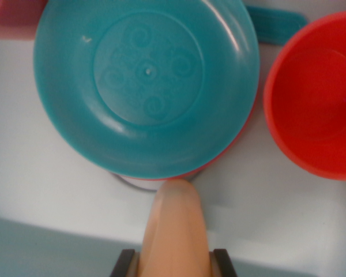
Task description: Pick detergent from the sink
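Observation:
A peach-orange detergent bottle (176, 231) rises from the bottom middle of the wrist view, its rounded end pointing toward the teal bowl. My gripper (175, 264) is shut on it; a dark finger (124, 263) shows on one side of the bottle and another on the opposite side. The white sink floor (40, 184) lies below, and the bottle's lower part is cut off by the frame edge.
A large teal bowl (144, 81) sits on a red dish whose rim (230, 151) peeks out underneath, just past the bottle's end. A red bowl (317, 98) stands at the wrist view's right. A teal item (274, 24) and a pink item (11, 20) lie at the top.

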Tool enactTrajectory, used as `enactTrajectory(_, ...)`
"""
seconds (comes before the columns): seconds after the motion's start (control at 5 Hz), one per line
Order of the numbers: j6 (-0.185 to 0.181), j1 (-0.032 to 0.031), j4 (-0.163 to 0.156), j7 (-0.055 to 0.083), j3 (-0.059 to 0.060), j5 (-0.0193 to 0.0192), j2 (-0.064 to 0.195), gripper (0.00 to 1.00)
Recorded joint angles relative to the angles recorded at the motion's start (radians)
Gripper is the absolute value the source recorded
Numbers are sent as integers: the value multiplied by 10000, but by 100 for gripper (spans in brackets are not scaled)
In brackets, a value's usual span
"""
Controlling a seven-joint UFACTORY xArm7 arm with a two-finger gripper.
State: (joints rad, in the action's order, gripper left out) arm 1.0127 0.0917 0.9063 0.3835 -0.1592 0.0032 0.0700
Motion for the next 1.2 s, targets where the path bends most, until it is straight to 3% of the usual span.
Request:
enactTrajectory(0.2, 348, -4, 242, -12, 3, -16, -107, 100)
enactTrajectory(0.4, 348, -4, 242, -12, 3, -16, -107, 100)
enactTrajectory(0.6, 718, -8, 499, -24, 7, -33, -222, 100)
enactTrajectory(0.8, 718, -8, 499, -24, 7, -33, -222, 100)
enactTrajectory(1.0, 1145, -12, 796, -39, 11, -52, -353, 100)
enactTrajectory(1.2, 1145, -12, 796, -39, 11, -52, -353, 100)
